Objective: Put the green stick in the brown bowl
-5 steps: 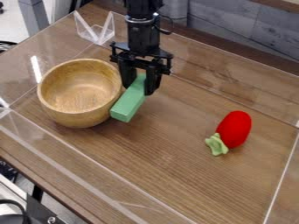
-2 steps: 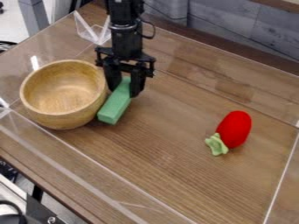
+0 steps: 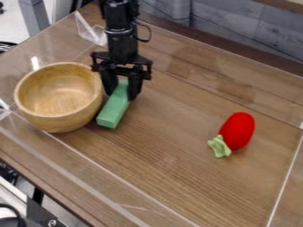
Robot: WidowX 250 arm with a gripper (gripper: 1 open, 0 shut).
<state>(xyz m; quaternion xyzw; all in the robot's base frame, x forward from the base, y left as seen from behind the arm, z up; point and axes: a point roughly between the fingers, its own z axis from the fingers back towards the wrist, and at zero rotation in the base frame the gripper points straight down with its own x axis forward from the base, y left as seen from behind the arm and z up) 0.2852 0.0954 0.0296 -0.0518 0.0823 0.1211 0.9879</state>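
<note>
Camera view: one green stick [image 3: 113, 111] lies on the wooden table [image 3: 178, 160], its left edge against the outer wall of the one brown bowl [image 3: 53, 94], at the bowl's 3 o'clock.

One gripper [image 3: 123, 89] points almost straight down over the stick's far end, its black fingers [image 3: 136, 91] straddling that end; the jaws stand partly apart, and whether they actually pinch the stick cannot be told. From the stick, the bowl sits at 9 o'clock, upright, with nothing visible inside. One red strawberry toy [image 3: 238, 129] with a small green leafy top lies well apart at about 4 o'clock. Clear plastic walls [image 3: 142, 191] fence the table edges.
</note>
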